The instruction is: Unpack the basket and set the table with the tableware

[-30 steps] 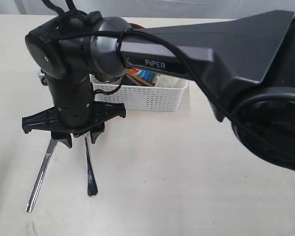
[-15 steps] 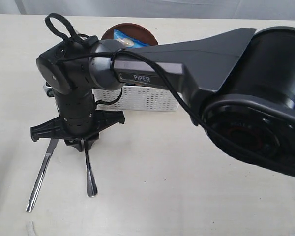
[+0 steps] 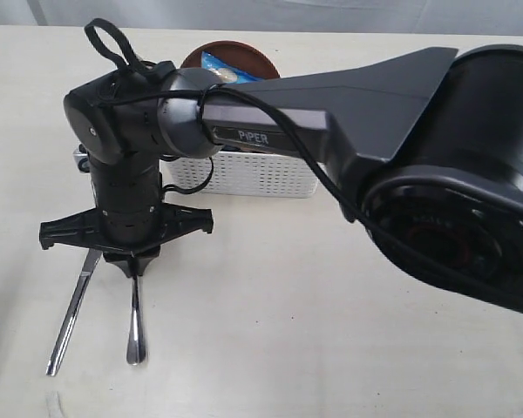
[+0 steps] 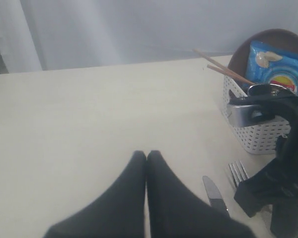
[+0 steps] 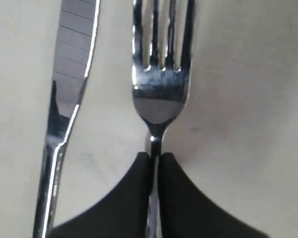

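A steel fork and a steel knife lie side by side on the cream table. My right gripper is shut on the fork's neck, just below the tines. From outside, the right gripper stands over the fork handle, with the knife to its left. Behind the arm is the white basket, holding chopsticks and a steel cup. My left gripper is shut on nothing, above bare table.
A brown plate leans behind the basket with a blue chip bag in front of it. The right arm's dark body spans the exterior view from right to left and hides much of the basket.
The right gripper's jaws have closed onto the fork. The fork's handle has swung left, closer to the knife. The knife has not moved.
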Tool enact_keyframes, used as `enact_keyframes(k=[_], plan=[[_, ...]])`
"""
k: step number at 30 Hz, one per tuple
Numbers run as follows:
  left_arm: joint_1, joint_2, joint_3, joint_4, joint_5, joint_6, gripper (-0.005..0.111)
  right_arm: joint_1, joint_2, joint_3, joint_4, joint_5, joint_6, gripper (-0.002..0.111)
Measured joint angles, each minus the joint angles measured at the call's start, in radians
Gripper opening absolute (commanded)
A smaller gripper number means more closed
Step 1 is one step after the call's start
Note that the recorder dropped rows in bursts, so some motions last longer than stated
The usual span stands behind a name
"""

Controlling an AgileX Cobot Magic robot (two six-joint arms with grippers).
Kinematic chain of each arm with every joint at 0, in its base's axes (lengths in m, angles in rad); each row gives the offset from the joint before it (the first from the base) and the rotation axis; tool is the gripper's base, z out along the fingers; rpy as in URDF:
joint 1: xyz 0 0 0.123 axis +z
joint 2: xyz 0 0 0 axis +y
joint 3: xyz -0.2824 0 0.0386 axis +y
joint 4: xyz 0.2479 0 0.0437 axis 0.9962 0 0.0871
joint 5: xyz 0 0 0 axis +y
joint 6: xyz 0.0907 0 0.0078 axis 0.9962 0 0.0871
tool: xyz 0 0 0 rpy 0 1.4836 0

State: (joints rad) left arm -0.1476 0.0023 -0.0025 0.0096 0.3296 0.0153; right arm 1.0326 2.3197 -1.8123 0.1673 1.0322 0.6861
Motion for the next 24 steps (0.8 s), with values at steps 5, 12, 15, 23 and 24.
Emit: enact_keyframes(k=[5,12,15,23,24], plan=[[0.000,0.000,0.000,0.000,0.000,0.000,0.000,0.032,-0.030,0.000,0.026,-0.022,0.054,-0.001],[0.000,0.000,0.000,0.000,0.000,0.000,0.000,0.059,-0.030,0.000,0.035,-0.031,0.165,-0.001],[0.000,0.000,0.000,0.000,0.000,0.000,0.000,0.059,-0.030,0.000,0.035,-0.052,0.206,-0.001],[0.000,0.000,0.000,0.000,0.000,0.000,0.000,0.059,-0.030,0.000,-0.014,-0.042,0.261,-0.001],[0.000,0.000,0.000,0.000,0.000,0.000,0.000,0.059,-0.030,0.000,-0.021,-0.031,0.262,-0.001]])
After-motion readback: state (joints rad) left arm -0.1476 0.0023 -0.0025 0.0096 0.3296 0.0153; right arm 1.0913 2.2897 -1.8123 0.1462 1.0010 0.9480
